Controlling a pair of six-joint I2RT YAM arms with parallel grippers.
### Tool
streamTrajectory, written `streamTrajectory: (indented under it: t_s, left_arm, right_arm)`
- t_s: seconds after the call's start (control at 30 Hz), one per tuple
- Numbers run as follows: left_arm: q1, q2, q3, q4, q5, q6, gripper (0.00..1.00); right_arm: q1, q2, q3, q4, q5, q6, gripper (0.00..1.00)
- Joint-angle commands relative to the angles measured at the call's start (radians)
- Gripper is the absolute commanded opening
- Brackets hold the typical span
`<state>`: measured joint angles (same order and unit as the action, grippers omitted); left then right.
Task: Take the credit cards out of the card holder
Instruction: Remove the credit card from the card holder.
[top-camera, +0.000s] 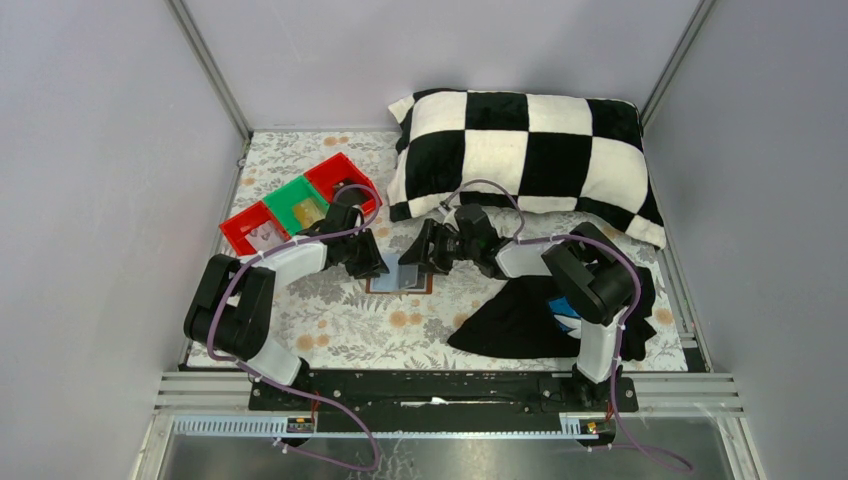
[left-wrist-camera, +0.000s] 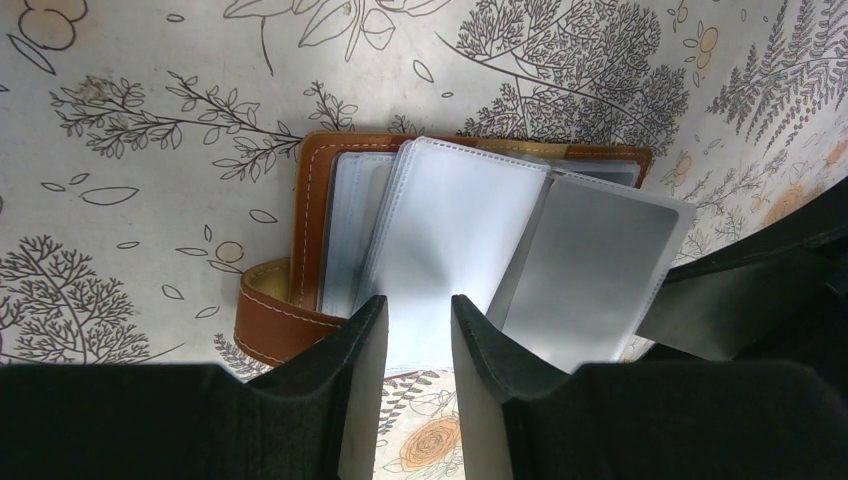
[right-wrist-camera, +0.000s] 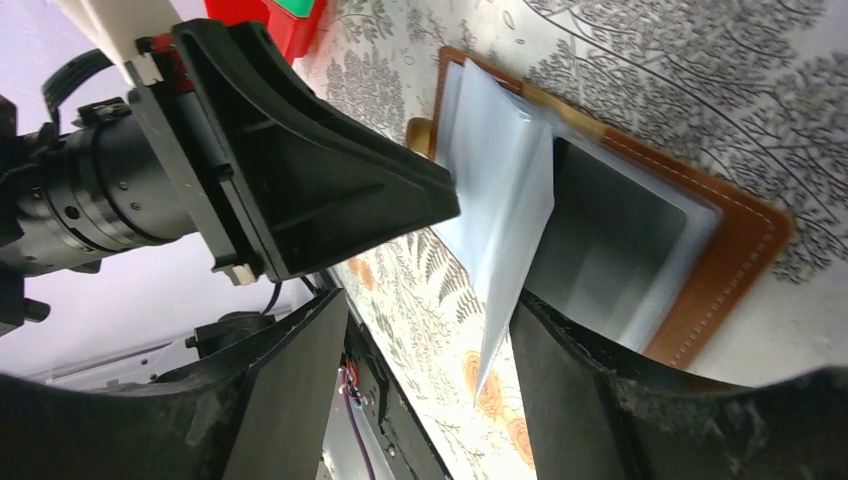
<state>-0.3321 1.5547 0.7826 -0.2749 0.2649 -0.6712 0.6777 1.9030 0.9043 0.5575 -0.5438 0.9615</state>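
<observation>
The card holder (top-camera: 400, 281) lies open on the flowered tablecloth between my two grippers. In the left wrist view its brown leather rim (left-wrist-camera: 306, 210) frames several fanned grey-blue plastic sleeves (left-wrist-camera: 450, 220). One sleeve (left-wrist-camera: 590, 270) looks opaque grey; I cannot tell if a card is in it. No bare credit card shows. My left gripper (left-wrist-camera: 418, 312) is open, its fingers straddling the near edge of the middle sleeve. My right gripper (right-wrist-camera: 430, 300) is wide open; its fingers are above the holder, with a sleeve (right-wrist-camera: 505, 200) standing up between them.
Red and green trays (top-camera: 300, 205) stand at the back left. A black-and-white checkered pillow (top-camera: 520, 150) lies at the back. A black cloth (top-camera: 520, 318) with blue-white print lies at the right front by the right arm.
</observation>
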Motion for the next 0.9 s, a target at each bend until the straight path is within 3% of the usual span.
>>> streamTrajectory:
  t_s: [0.0, 0.17, 0.47, 0.7, 0.87]
  left_arm:
    - [0.002, -0.015, 0.002, -0.039, -0.028, 0.029, 0.35]
    - [0.032, -0.086, 0.085, -0.138, -0.049, 0.060, 0.37]
    - [0.210, -0.196, 0.155, -0.279, -0.004, 0.104, 0.38]
    - [0.222, -0.231, 0.167, -0.301, -0.033, 0.105, 0.38]
    - [0.196, -0.227, 0.150, -0.257, 0.051, 0.112, 0.38]
  right_arm:
    - [0.021, 0.019, 0.061, 0.002, -0.025, -0.018, 0.68]
    - [0.032, 0.034, 0.108, -0.012, -0.025, -0.020, 0.68]
    - [0.060, 0.125, 0.211, -0.011, -0.044, 0.008, 0.68]
    - [0.066, 0.164, 0.283, -0.071, -0.073, 0.000, 0.68]
    - [0.031, 0.052, 0.183, -0.071, -0.020, -0.024, 0.68]
